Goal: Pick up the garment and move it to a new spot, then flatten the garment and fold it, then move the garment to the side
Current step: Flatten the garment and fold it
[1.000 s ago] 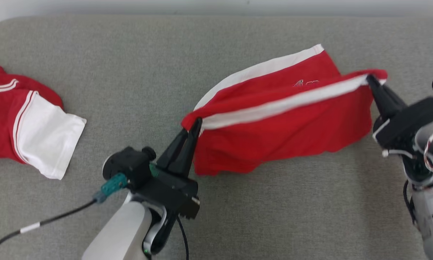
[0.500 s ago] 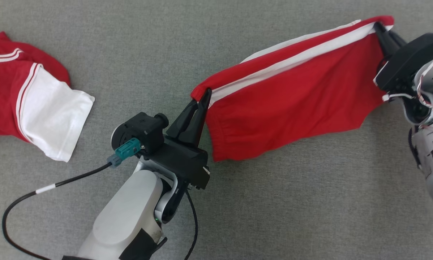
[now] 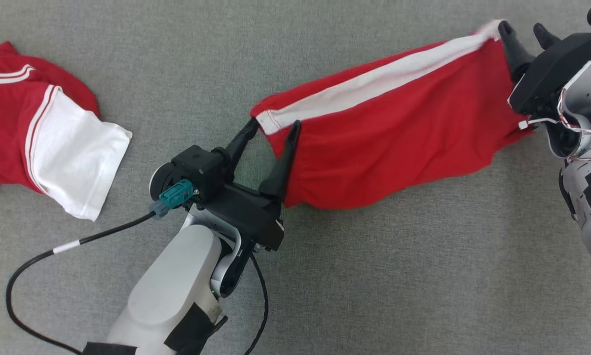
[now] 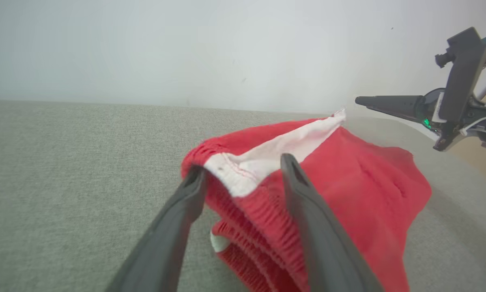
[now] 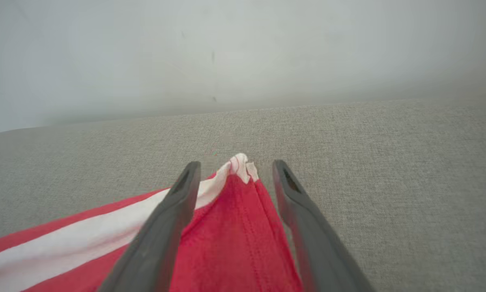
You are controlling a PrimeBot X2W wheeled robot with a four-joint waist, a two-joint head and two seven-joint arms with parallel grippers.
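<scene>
The garment (image 3: 389, 133) is a pair of red shorts with a white side stripe, lying stretched across the grey cloth surface (image 3: 374, 276). My left gripper (image 3: 273, 130) stands open at its left corner, and the elastic waistband (image 4: 243, 190) lies loose between the spread fingers. My right gripper (image 3: 522, 30) stands open at the garment's right corner (image 5: 239, 164), with the cloth tip between the parted fingers. Neither gripper pinches the cloth.
A second red and white garment (image 3: 44, 133) lies at the far left of the surface. A black cable (image 3: 44, 256) trails from my left wrist across the lower left. A pale wall (image 4: 186, 48) rises behind the surface.
Both grippers have opened and let go of the garment's corners. The cloth has dropped from taut onto the surface. The head view shifted down between the earliest frame and now.
</scene>
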